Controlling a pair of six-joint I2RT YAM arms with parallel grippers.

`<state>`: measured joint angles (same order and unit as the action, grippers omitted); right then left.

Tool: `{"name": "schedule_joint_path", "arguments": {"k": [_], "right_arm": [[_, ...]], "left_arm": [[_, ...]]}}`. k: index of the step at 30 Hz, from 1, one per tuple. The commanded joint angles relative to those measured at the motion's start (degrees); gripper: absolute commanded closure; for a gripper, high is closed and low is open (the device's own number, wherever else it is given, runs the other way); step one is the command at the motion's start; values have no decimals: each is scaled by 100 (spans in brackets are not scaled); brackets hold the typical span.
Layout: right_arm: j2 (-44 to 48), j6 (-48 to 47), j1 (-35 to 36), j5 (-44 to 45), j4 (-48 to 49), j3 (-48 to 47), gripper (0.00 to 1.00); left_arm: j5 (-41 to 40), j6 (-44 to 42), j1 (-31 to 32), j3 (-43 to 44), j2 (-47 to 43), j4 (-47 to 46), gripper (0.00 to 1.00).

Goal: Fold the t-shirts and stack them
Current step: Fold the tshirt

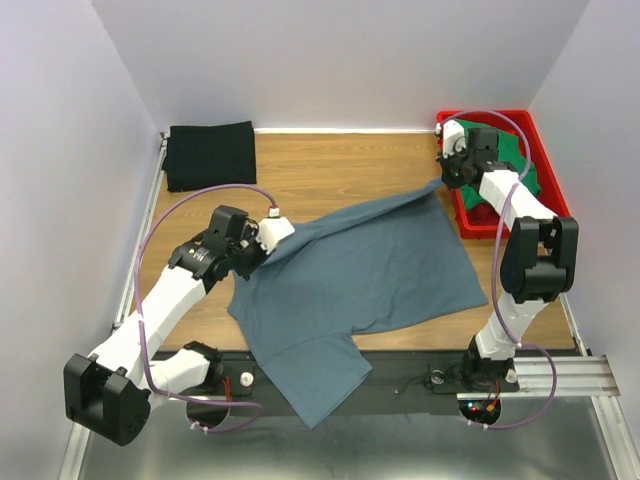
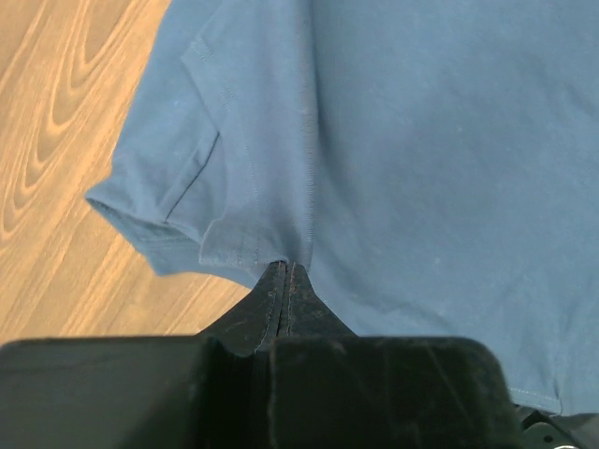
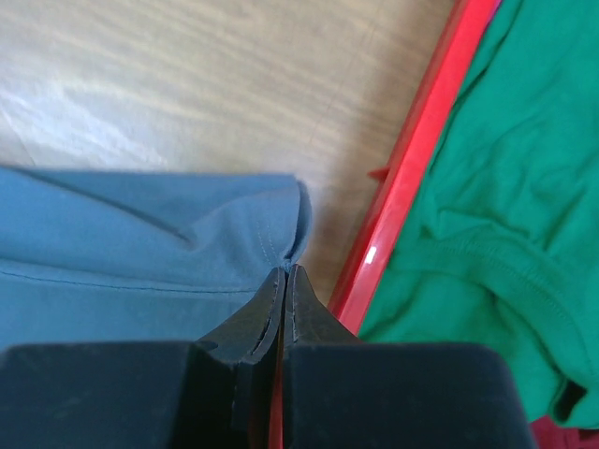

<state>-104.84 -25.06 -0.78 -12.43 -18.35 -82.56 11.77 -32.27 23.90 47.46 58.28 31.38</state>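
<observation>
A slate blue-grey t-shirt (image 1: 360, 270) is stretched across the middle of the wooden table, one sleeve hanging over the near edge. My left gripper (image 1: 284, 233) is shut on its left edge, beside a sleeve hem (image 2: 150, 224); the black fingers (image 2: 301, 309) pinch the cloth (image 2: 421, 140). At the tray's side, my right gripper (image 1: 446, 180) is shut on the shirt's far right corner (image 3: 281, 224), lifting it. A black t-shirt (image 1: 210, 155) lies folded at the back left. A green t-shirt (image 1: 520, 160) (image 3: 505, 187) and a dark red one (image 1: 480, 216) lie in the tray.
The red plastic tray (image 1: 550, 170) stands at the back right, its rim (image 3: 421, 140) just right of my right fingers. White walls close in the table on three sides. Bare wood (image 1: 340, 170) shows between the black shirt and the tray.
</observation>
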Motion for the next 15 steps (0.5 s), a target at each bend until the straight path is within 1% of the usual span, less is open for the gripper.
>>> {"name": "schedule_joint_path", "arguments": {"k": [1,9,15], "right_arm": [[288,-298,-63,56,33,205,99],[218,-658,-63,223,7,320,99],[271,-878,-63,205,-81,487,99]], "left_arm": [[27,-174,141,-26,25,158,100],[229,-447,361,-44,139,536,100],[150,-578,598,-114,289,712,100]]}}
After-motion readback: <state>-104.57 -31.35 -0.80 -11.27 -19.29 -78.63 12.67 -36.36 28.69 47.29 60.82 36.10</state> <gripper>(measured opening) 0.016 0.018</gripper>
